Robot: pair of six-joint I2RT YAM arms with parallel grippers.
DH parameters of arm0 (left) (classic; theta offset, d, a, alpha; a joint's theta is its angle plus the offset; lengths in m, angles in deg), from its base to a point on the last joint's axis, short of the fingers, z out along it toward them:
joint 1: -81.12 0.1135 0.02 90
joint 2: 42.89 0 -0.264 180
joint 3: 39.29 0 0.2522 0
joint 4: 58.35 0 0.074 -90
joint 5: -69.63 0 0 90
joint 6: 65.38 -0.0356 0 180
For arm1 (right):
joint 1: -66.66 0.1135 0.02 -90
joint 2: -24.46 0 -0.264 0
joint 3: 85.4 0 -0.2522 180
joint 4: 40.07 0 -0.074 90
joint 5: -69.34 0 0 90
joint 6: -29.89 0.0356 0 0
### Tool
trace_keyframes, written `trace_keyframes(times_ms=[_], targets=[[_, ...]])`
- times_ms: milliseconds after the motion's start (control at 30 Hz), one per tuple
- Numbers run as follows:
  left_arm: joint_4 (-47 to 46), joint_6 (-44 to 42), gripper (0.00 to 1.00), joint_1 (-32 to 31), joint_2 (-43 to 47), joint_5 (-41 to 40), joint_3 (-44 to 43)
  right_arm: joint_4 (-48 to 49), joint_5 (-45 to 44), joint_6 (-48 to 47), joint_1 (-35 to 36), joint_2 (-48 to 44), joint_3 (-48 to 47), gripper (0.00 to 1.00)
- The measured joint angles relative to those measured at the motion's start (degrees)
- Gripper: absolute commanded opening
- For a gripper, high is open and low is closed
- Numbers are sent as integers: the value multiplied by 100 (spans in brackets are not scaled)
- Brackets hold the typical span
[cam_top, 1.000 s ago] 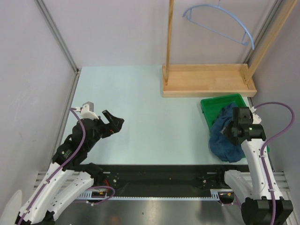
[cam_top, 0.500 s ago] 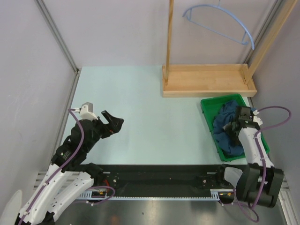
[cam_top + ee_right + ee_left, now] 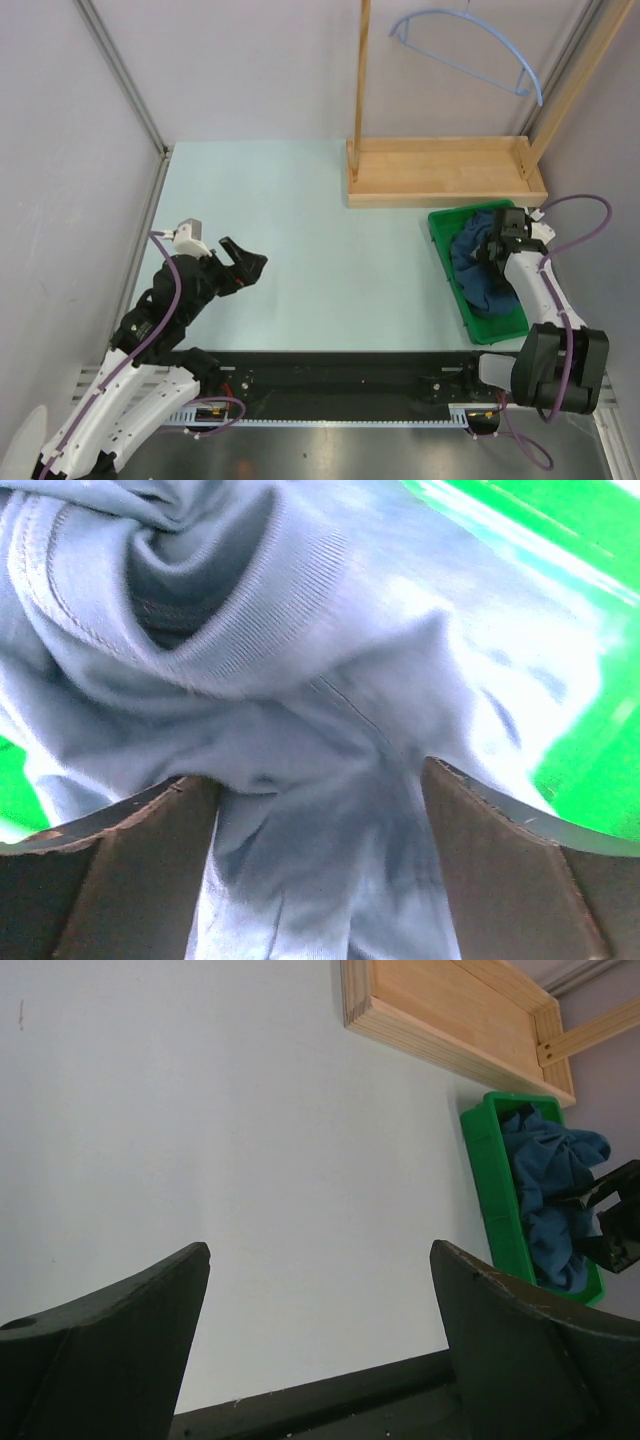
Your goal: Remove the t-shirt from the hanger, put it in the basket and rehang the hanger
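The t-shirt (image 3: 478, 270) is bunched inside the green tray (image 3: 500, 326) and the hanger (image 3: 470, 45) is left bare on the wooden rack (image 3: 445, 186) behind the tray, so removal is judged done and only the let-go is in hand. The right gripper (image 3: 315, 780) is held over the tray's middle, spread wide with folds between its fingers and nothing seemingly pinched. The left gripper (image 3: 320, 1260) is parked well left of the tray, spread wide and empty. Next, a lift clear of the cloth is called for, no fold snagged.
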Motion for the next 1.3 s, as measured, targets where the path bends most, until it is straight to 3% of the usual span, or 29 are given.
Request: trace_keyframes(times_ms=[167,300,400,600,733,833,1067,1167,1300], targets=[[-234,-55,96,0,-236,431,37,-796,-262,153,195,-798,-240,100],[-590,-111,100,-55,-800,1060,44,-1388,-654,136,796,-1316,-964,100],[-868,-186,100,-372,-1327,1364,44,-1436,-881,-9,1674,-1443,-1534,100],[-1239,-413,100,-1534,-1982,1432,44,-745,-879,-415,4470,-1244,-1615,100],[-1631,-507,100,-1976,-1786,1355,212,680,-616,-627,6164,-1360,-553,100],[-2166,-496,100,-2004,-931,1274,940,1827,-376,-551,6942,-1851,638,100],[-3390,-44,100,-2006,1266,1283,2988,4406,-520,426,7372,-3700,3397,100],[-3733,304,100,-2006,1875,1300,3644,4625,-881,879,7543,-4986,4293,100],[-3899,717,100,-2006,2573,1303,4063,4118,-1412,1665,7558,-6367,4433,100]])
